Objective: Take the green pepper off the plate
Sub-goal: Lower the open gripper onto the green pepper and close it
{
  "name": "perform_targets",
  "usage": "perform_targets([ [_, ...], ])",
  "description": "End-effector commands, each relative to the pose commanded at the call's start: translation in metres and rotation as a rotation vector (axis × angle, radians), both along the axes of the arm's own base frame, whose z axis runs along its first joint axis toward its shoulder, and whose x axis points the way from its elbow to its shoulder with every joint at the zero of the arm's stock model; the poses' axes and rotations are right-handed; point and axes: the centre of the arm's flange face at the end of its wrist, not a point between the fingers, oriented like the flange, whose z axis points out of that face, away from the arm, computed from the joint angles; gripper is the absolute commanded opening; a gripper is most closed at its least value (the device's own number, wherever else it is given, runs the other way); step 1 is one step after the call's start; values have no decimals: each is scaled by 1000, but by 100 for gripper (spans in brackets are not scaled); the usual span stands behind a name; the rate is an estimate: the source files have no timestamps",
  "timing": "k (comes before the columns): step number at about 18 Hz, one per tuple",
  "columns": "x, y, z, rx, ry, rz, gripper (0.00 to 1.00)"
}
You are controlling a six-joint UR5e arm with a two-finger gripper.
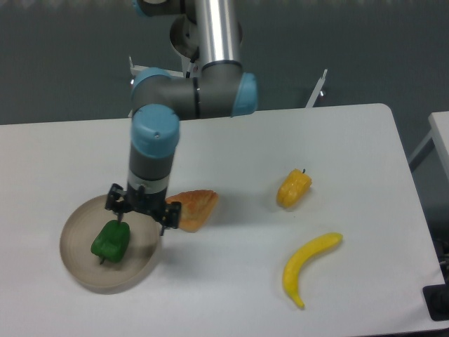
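Note:
The green pepper (pixel 110 241) lies glossy and dark green in the middle of the round beige plate (pixel 84 270) at the table's front left. My gripper (pixel 142 220) hangs over the plate's right part, just right of and above the pepper, not touching it. Its two dark fingers (pixel 162 226) stand apart, so it is open with nothing between them.
An orange pastry wedge (pixel 195 207) lies just right of the plate, partly behind the gripper. A yellow-orange pepper (pixel 293 188) and a banana (pixel 307 267) sit to the right. The arm's base column (pixel 210 28) rises at the back.

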Motion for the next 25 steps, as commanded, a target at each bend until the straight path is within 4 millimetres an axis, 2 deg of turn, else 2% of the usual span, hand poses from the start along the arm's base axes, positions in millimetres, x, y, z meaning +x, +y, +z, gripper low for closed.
perform_targets([
  [1,7,1,-3,-2,-1,-8,100],
  [10,27,16,-37,0,3,-41,100],
  [14,33,19,-49,-7,7,-51,100],
  [19,32,22,-53,-5,26,-55,98],
  [21,34,22,-52,-2,26,-63,66],
  [22,35,22,-51,0,27,-67,54],
  [23,35,22,-51,0,26,-67,47],
  [25,34,22,-49,4,27,-67,40],
])
